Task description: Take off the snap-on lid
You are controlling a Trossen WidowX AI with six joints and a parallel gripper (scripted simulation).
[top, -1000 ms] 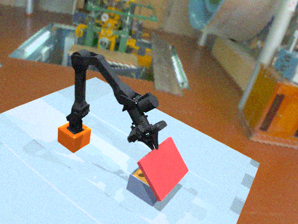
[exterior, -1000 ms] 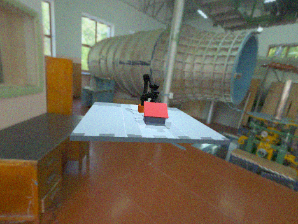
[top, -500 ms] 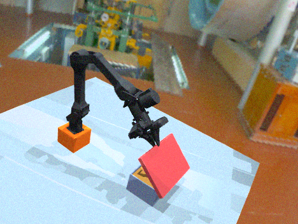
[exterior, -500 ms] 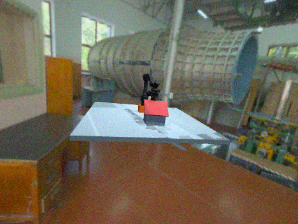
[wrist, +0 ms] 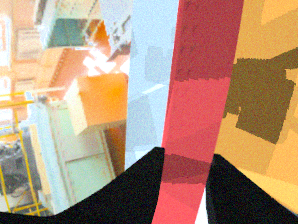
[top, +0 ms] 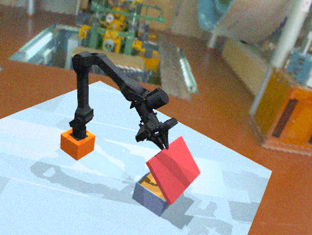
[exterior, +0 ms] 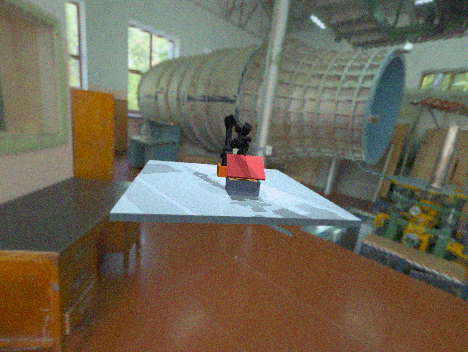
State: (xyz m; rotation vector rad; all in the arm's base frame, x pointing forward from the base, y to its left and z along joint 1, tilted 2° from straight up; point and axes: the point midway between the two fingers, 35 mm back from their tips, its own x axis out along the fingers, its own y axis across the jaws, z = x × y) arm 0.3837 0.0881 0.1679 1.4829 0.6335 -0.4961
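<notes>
The red lid (top: 176, 173) (exterior: 246, 166) (wrist: 195, 115) is tilted steeply over the storage box, its edge nearer the arm raised and its far edge low at the box's far side. The blue-grey storage box (top: 150, 201) (exterior: 243, 187) stands upright on the table, partly open, with an orange-yellow interior (wrist: 267, 130) showing. My gripper (top: 165, 148) (wrist: 185, 159) is shut on the raised edge of the lid, one finger on each face. Whether the lid's low edge still touches the box is hard to tell.
The arm's orange base block (top: 77, 145) (exterior: 221, 170) (wrist: 99, 102) stands on the pale blue table (top: 110, 217) (exterior: 165, 200), on the other side of the box from the lid's low edge. The table's far edges show in the top view.
</notes>
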